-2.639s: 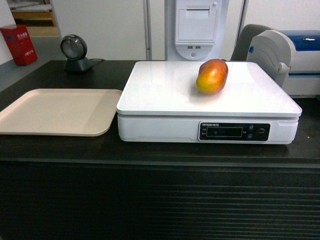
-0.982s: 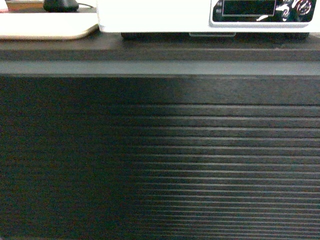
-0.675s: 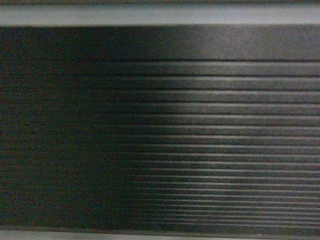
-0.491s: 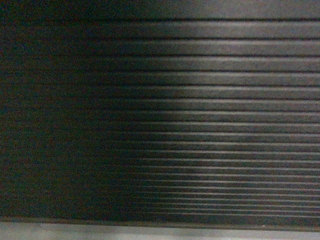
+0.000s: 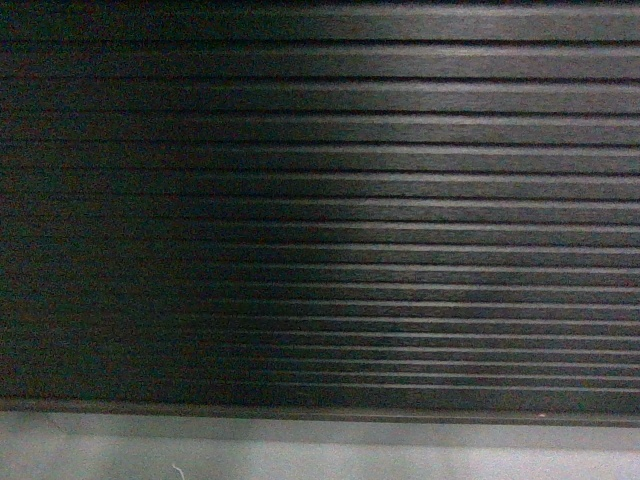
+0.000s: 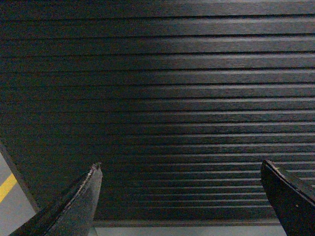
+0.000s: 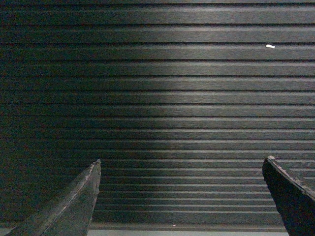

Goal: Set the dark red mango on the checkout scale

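All three views show only the ribbed black front of the checkout (image 5: 330, 210), with a strip of grey floor (image 5: 300, 455) at the bottom, so the mango and the scale are out of sight and nobody can tell from here whether the mango sits on the scale. The left gripper (image 6: 182, 194) is spread wide and holds nothing. The right gripper (image 7: 182, 194) is also wide and holds nothing, so the arms seem to have no carrying left to do.
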Robot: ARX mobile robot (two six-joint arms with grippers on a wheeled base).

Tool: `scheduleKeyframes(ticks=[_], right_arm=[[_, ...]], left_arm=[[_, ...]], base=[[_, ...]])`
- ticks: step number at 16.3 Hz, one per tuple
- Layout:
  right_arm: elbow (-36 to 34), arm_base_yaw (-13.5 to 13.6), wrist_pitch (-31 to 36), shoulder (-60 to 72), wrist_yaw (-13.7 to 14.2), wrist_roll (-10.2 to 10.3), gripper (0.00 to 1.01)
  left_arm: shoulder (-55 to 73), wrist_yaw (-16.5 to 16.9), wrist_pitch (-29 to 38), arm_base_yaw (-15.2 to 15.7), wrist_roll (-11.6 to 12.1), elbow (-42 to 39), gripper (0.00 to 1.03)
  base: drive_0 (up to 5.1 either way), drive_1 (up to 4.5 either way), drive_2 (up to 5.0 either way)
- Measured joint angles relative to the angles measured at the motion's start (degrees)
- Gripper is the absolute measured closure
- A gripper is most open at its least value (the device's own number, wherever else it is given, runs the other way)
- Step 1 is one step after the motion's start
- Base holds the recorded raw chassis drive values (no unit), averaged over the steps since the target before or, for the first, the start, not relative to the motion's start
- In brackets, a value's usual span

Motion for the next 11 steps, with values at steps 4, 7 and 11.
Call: scheduleKeyframes(ticks=[4, 7, 11], right_arm=[[0.0, 0.0, 0.07, 0.0, 0.04, 0.0, 0.03], [0.0, 0.0, 0.09, 0.0, 0.04, 0.0, 0.03], [0.0, 0.0, 0.09, 0.0, 0.04, 0.0, 0.03]], left_arm=[[0.0, 0.0, 0.04, 0.0, 0.02, 0.0, 0.05], [0.0, 0.0, 0.09, 0.0, 0.02, 0.0, 0.05], [0.0, 0.0, 0.09, 0.0, 0.02, 0.0, 0.05]], base=[[0.0, 0.0, 0.0], [0.0, 0.0, 0.0], [0.0, 0.0, 0.0]])
